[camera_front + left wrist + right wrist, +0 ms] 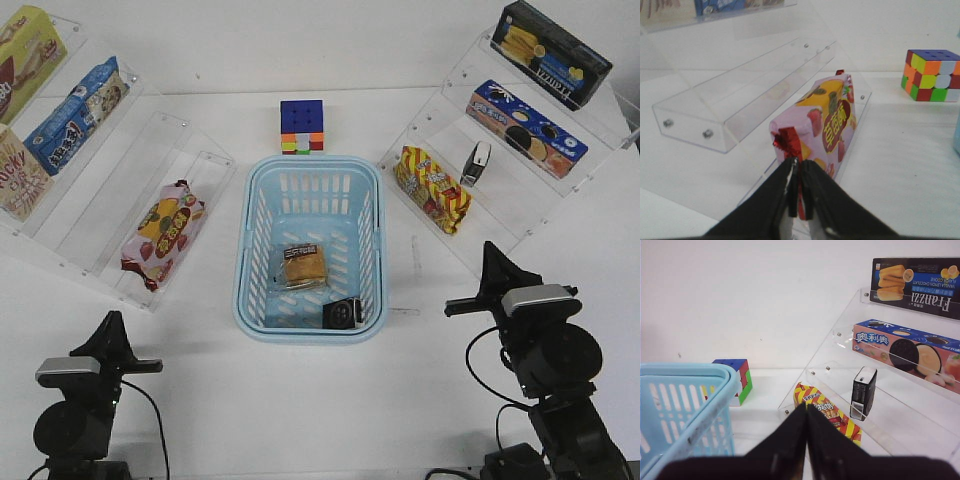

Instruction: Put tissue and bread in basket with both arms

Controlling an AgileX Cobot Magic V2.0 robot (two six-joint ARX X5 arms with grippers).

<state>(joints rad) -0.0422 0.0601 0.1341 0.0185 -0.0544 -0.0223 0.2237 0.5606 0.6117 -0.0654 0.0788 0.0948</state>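
Basket: light blue, slotted, at the centre of the table between the two racks; its right wall also shows in the right wrist view
Bread: lies flat on the basket floor, about the middle – a golden bun in clear wrap with a dark label strip
Tissue: small black pack in the basket's near-right corner, against the wall, apart from the bread
Second pack: a look-alike, standing upright on the right rack, just right of the striped snack packet
Left gripper: fingers pressed together, nothing between them, near-left of the basket, facing the strawberry packet on the low left shelf
Right gripper: fingers shut on nothing, near-right of the basket
Progress: judged complete – both items sit inside and both arms stand clear
Handling, bread: likely light and soft, with a slippery, crinkly wrapper; best taken across the bun's width with a gentle squeeze so it is not crushed
Handling, tissue: likely light and slightly yielding; pinch across the short sides
Other: a colour cube stands just beyond the basket's far rim
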